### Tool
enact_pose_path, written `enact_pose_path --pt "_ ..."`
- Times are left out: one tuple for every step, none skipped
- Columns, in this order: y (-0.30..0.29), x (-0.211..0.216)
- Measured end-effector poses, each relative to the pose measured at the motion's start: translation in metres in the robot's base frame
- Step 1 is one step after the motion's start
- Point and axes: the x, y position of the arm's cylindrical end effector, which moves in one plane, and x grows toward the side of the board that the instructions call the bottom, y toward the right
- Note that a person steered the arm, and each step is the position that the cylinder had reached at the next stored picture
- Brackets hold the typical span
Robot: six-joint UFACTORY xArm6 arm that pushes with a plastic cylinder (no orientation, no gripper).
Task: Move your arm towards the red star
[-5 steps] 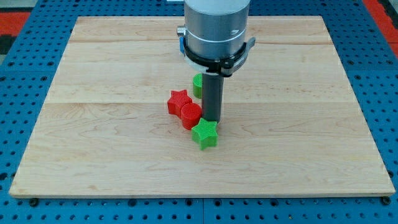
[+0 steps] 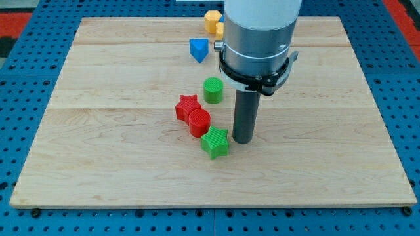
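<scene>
The red star [image 2: 186, 107] lies near the middle of the wooden board [image 2: 98, 131]. A red cylinder [image 2: 199, 122] touches its lower right side. A green star [image 2: 215, 142] sits just below the red cylinder. A green cylinder [image 2: 212, 90] stands up and to the right of the red star. My tip [image 2: 243, 140] rests on the board right beside the green star, on its right, and well to the right of the red star.
A blue block [image 2: 198, 49] lies near the view's top. A yellow block [image 2: 211, 21] sits at the board's top edge, partly behind the arm. The board lies on a blue perforated table [image 2: 26, 78].
My tip and arm have moved to the view's right, away from the red blocks. The green cylinder, blue block and yellow block now show. The red blocks and green star have moved slightly to the left.
</scene>
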Motion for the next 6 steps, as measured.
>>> enact_pose_path --pt "0.039 0.011" --pt "0.031 0.072" --pt "-0.016 0.107" --pt "-0.122 0.102" --pt "-0.231 0.089" --pt "-0.258 0.045"
